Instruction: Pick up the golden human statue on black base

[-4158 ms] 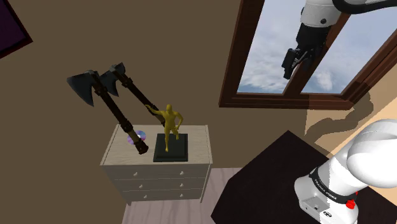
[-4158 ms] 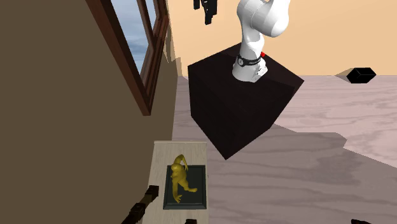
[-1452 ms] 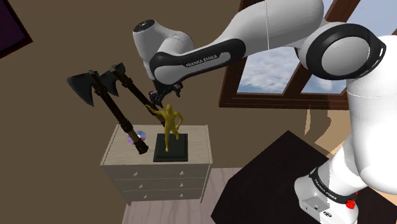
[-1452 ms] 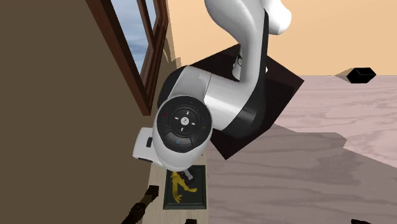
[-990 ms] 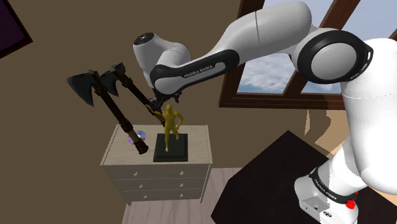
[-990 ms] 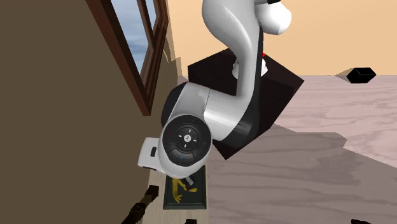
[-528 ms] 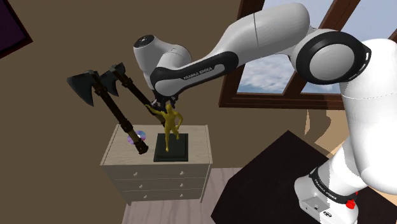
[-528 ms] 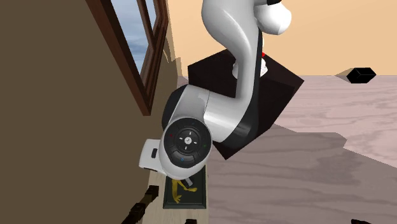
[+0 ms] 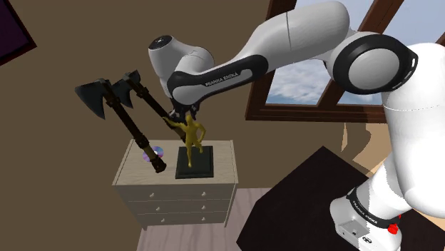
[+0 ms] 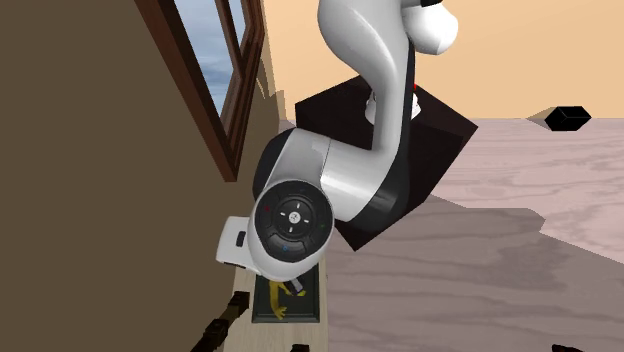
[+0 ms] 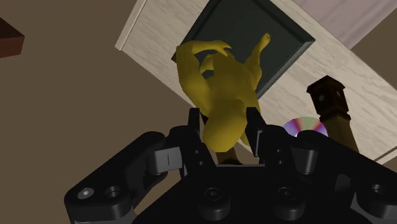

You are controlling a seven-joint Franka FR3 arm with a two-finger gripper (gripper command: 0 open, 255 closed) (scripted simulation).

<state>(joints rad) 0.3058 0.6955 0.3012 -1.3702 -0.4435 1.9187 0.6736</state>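
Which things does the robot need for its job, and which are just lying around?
For the job: golden statue, its black base, the tool clasping the statue.
Just lying about: two axes, shiny disc, chest of drawers.

Light flat, even. Shoulder view: brown wall [image 9: 57, 185] dim, window [image 9: 314, 89] bright; soft shadow of arm [image 9: 299, 36] on pale wall [image 9: 371, 146]. Second exterior view: broad soft shadow across floor [image 10: 470, 280]. Wrist view: golden statue [image 11: 222, 83] evenly lit; gripper [image 11: 224, 119] reads near-black, source possibly overhead.
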